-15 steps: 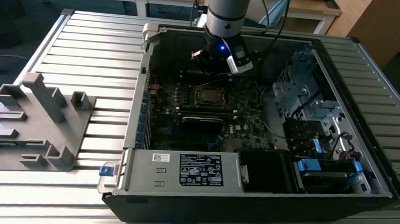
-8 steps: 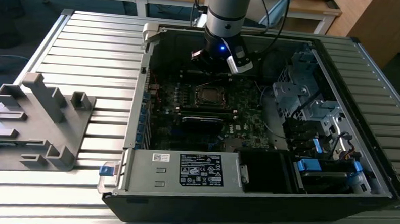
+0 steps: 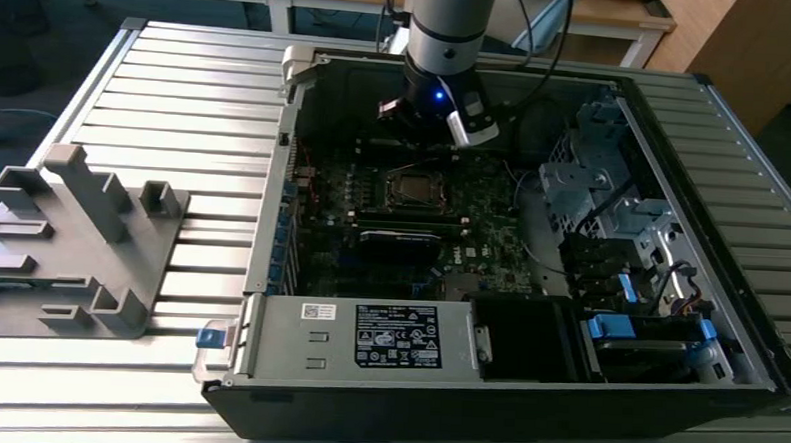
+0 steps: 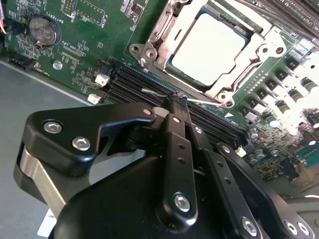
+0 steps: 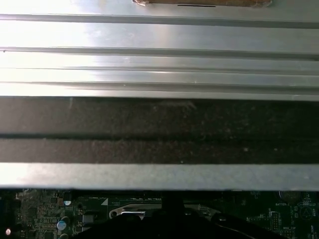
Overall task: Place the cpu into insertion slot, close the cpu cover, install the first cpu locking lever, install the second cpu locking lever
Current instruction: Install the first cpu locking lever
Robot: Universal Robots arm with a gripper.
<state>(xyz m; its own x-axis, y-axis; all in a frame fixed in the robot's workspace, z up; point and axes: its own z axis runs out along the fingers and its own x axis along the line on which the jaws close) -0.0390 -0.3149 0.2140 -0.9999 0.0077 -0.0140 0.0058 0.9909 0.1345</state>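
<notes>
Second wrist view first: my black-fingered gripper (image 4: 177,98) has its fingers pressed together into one narrow tip, low over the long black memory slots (image 4: 130,82) of the green circuit board (image 4: 75,55). A thin bright metal rod (image 4: 152,92) shows on either side of that tip; I cannot tell whether I pinch it or only touch it. Just beyond sits the square silver-topped cpu (image 4: 207,50), lying flat in its socket, and the silver metal cpu cover frame (image 4: 251,55) lies flat around it, the chip showing through its window. A round coin battery (image 4: 44,30) sits well apart on the board.

Over to the exterior view: my grey arm (image 3: 447,34) reaches down into the open black computer case (image 3: 494,411), which lies on the slatted aluminium worktop (image 3: 174,82). The square dark insertion slot (image 3: 392,189) is mid-board, just beside my wrist. A grey plastic fixture (image 3: 74,238) stands on the exterior view's left.
</notes>
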